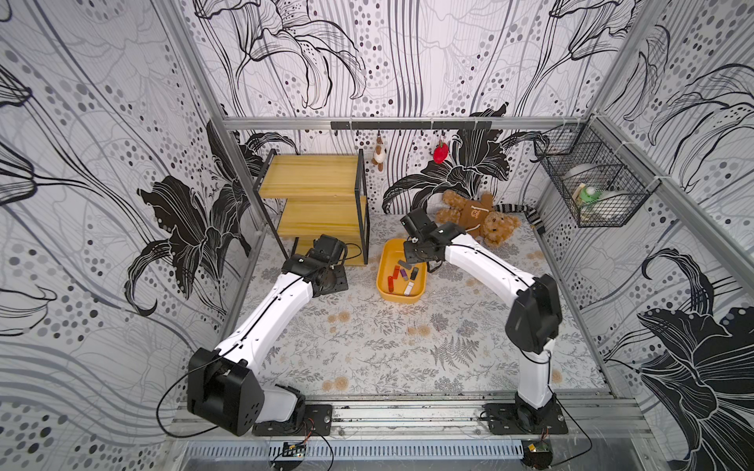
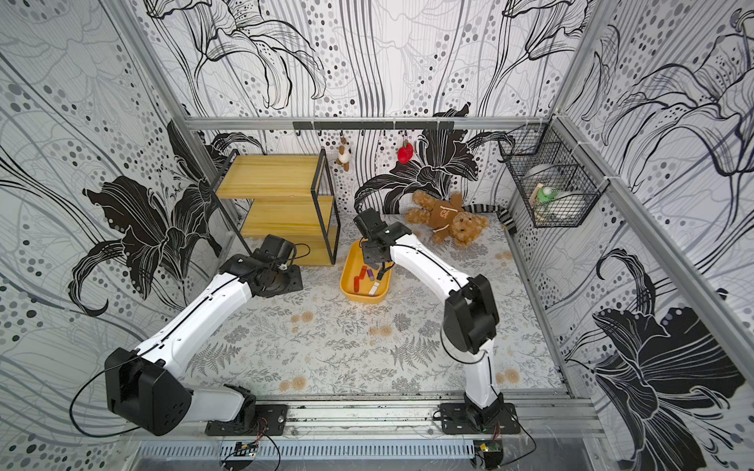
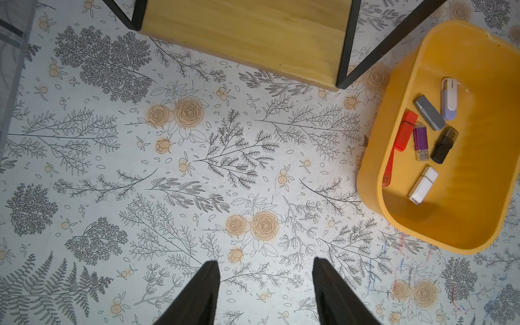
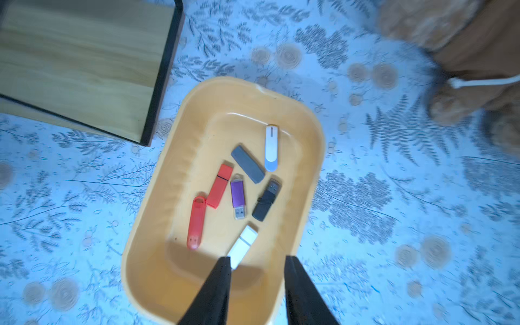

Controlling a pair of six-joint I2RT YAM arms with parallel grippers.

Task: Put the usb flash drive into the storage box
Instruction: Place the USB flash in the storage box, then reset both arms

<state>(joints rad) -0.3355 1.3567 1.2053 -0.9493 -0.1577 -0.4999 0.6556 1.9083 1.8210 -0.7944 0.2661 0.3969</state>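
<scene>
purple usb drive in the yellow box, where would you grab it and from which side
Grip the purple drive across its narrow body, not the metal plug, coming straight down from above. It lies flat on the storage box floor, with small gaps to the red drive and black drive alongside, likely room enough; the walls block a sideways approach.

No text, brand or number legible. Small white mark on left arm's wrist link (image 1: 300,258) and on right arm's wrist link (image 1: 442,231): too small to read. Teddy bear (image 1: 477,218) behind storage box (image 1: 382,285): chest emblem pictorial, no letters made out. Flash drives (image 4: 237,194) inside storage box: no print resolved.
</scene>
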